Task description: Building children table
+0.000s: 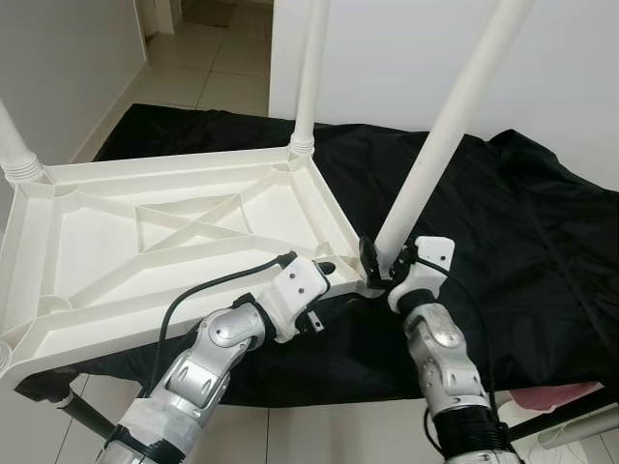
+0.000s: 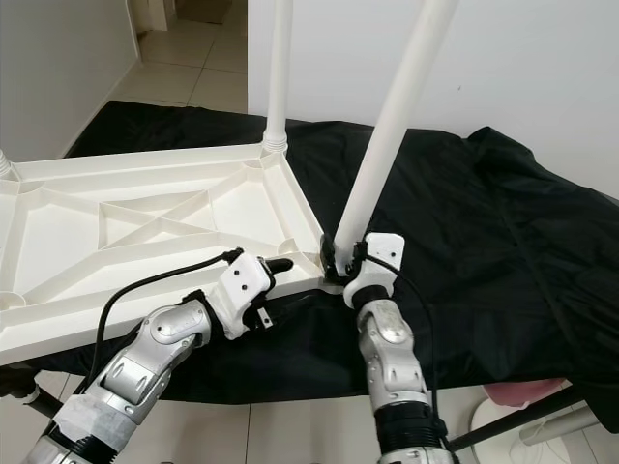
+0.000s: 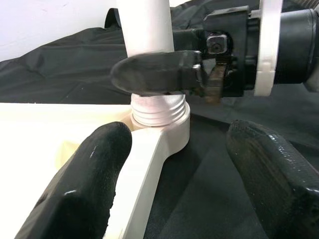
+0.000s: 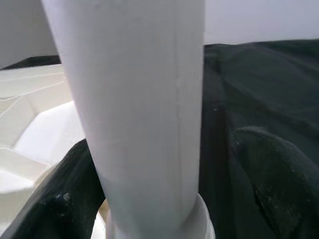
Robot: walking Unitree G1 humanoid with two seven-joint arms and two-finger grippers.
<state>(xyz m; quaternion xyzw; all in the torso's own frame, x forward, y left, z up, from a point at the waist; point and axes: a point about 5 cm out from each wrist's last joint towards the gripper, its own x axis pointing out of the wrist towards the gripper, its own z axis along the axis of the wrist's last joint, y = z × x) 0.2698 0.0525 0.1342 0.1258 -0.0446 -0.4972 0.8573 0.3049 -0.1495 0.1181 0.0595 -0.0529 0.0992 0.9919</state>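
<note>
My right gripper point(image 1: 379, 263) stood open around the leg point(image 1: 437, 140) to seat it in the upturned tabletop point(image 1: 87, 232), while my left gripper point(image 1: 334, 268), fingers spread, steadied the corner.

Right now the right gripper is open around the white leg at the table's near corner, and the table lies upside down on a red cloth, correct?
Not quite: the cloth is black, as the left eye view shows. The rest holds: the right gripper is open around the white leg at the upturned table's near corner.
</note>
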